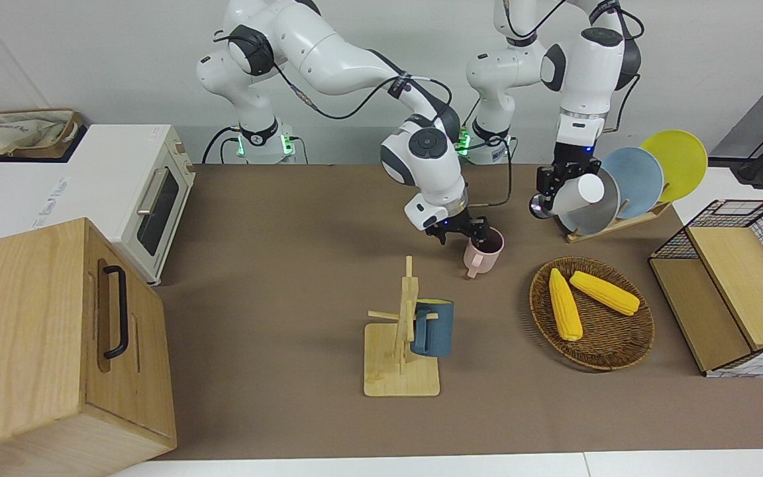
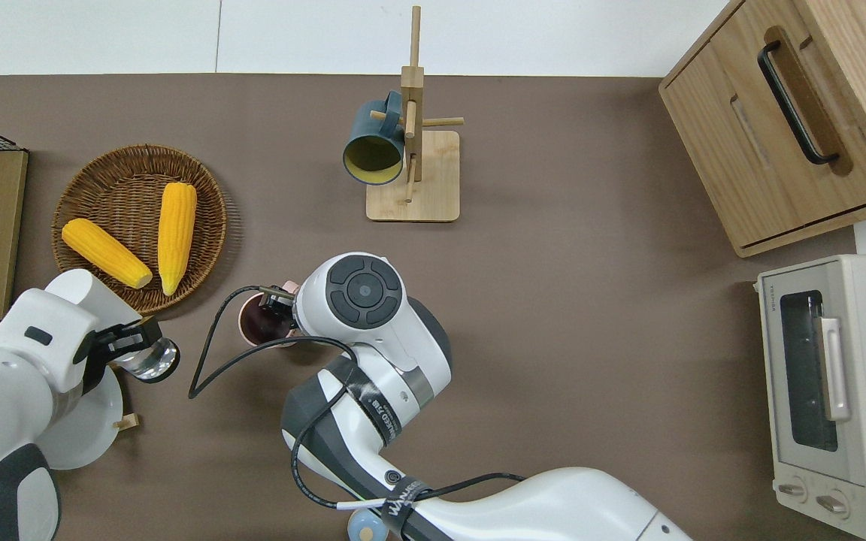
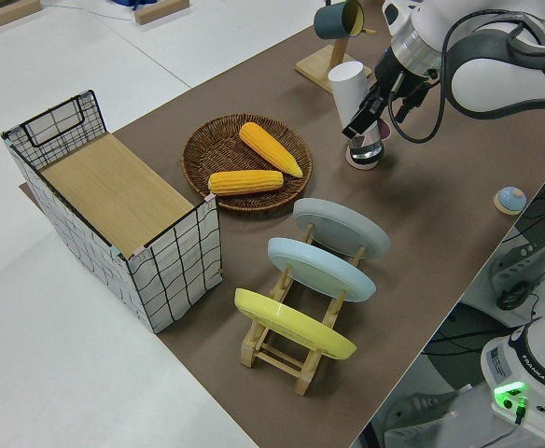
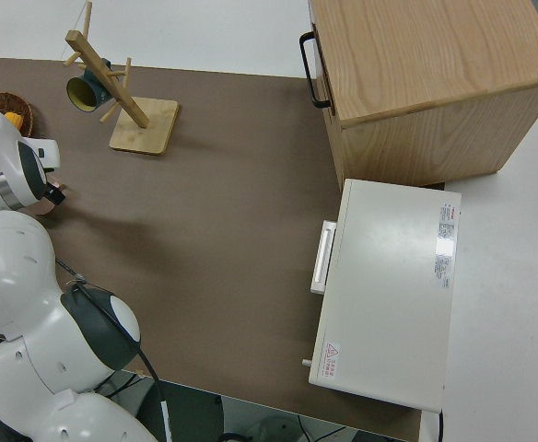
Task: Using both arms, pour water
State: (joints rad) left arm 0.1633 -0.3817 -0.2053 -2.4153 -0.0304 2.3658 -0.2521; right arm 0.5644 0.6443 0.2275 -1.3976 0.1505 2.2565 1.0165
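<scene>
A brown mat covers the table (image 1: 275,424). On it a round woven wicker basket (image 1: 620,354) holds two ridged yellow corn cobs (image 1: 565,305). Beside it, toward the right arm's end, a pale wooden mug tree (image 1: 403,344) on a square base carries a dark teal mug (image 1: 433,328) hung by its handle on a peg. A slatted wooden rack (image 3: 286,350) near the left arm's end holds three smooth plates on edge: yellow (image 3: 296,324), pale blue (image 3: 321,268) and grey-blue (image 3: 341,227). A wire-grid crate with a wooden lid (image 3: 114,191) sits at that end of the table. At the right arm's end stand an oak-grain cabinet with a black handle (image 1: 57,338) and a cream toaster oven (image 1: 150,199) with a glass door.

The right gripper (image 1: 467,233) is opening at the rim of a matte pink mug (image 1: 483,252), one finger inside the dark interior and one outside. The mug tilts, handle pointing away from the robots, and rests on the mat, in the bare stretch between the basket and the mug tree.

The left gripper (image 1: 552,185) is clamped around a white cylinder (image 2: 149,360), held in the air over the mat just beside the plate rack, toward the pink mug. Its fingers grip the cylinder by the sides.
</scene>
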